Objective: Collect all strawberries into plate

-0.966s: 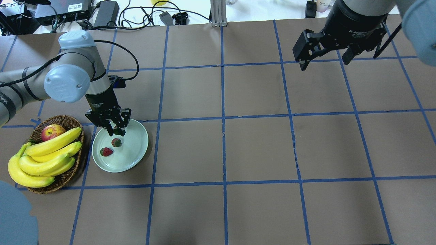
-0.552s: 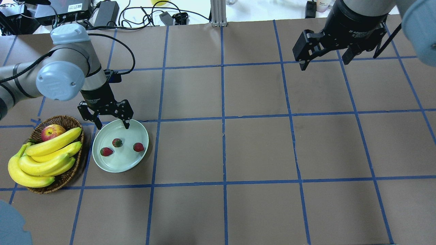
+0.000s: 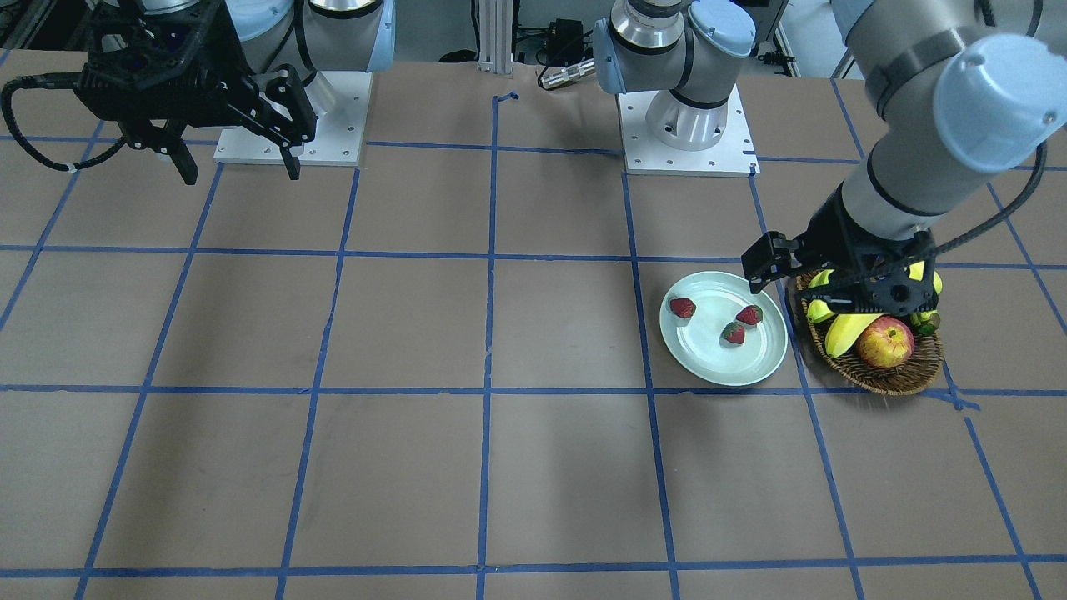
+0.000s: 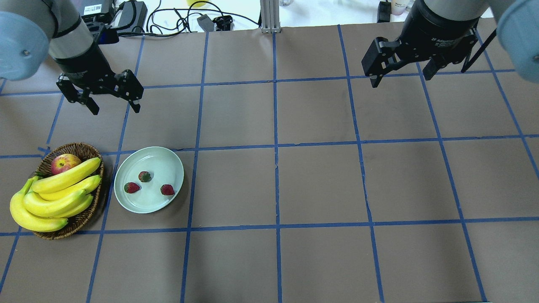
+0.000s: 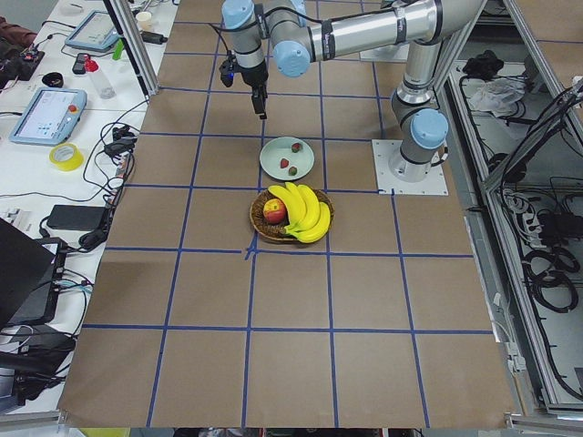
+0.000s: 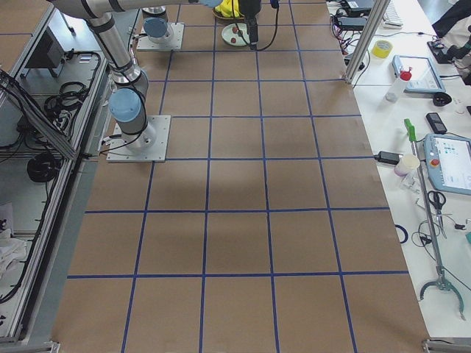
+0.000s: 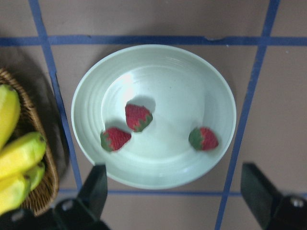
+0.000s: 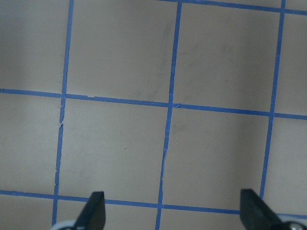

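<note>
The pale green plate (image 4: 168, 162) lies left of centre with three strawberries on it: one in the middle (image 4: 145, 176), one at the left (image 4: 132, 187) and one at the right (image 4: 167, 190). The left wrist view looks straight down on the plate (image 7: 158, 62) and its strawberries (image 7: 138, 117). My left gripper (image 4: 115, 109) hangs open and empty, high above the table beyond the plate. At the far right, my right gripper (image 4: 400, 80) is open too, holding nothing, over bare table (image 8: 175, 211).
A brown wicker basket (image 4: 80, 148) with bananas (image 4: 59, 189) and a red-yellow apple (image 4: 64, 163) stands just left of the plate. Cables and boxes (image 4: 130, 14) lie beyond the far edge. Blue tape lines grid the brown table.
My left gripper opened over the plate and let a third strawberry drop onto it; that berry rolled a little. The left arm then rose and drew back. The right arm stayed still.
</note>
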